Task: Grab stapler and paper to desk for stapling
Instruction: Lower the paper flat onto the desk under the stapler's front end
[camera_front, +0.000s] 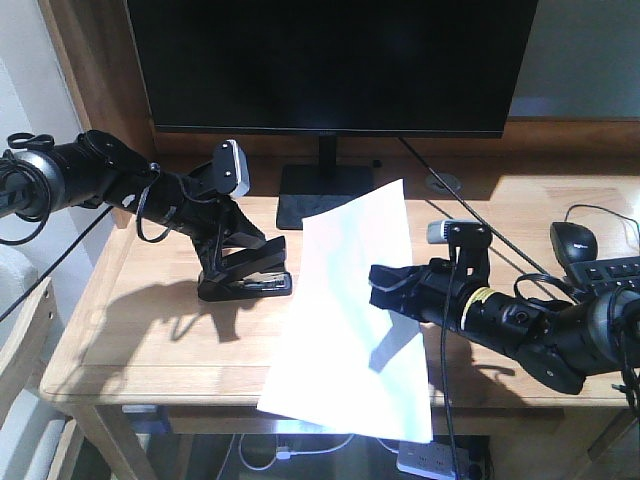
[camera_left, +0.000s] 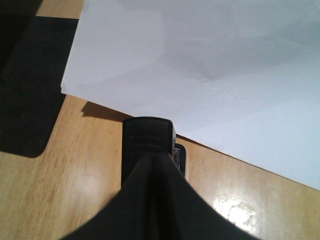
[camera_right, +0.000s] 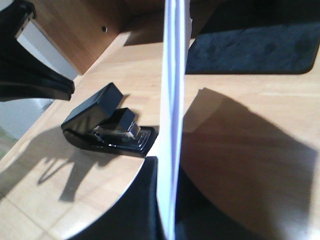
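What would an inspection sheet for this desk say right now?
Surface: wooden desk, sunlit, with arm shadows.
Job's things: stapler standing on desk, open end facing paper; paper held tilted, overhanging front rim.
Clutter: monitor, mouse, keyboard.
Claws: left claw looks shut at stapler's top arm; right claw shut on paper.
Cables: mouse cable lying on desk.
Surroundings: power strip under desk.
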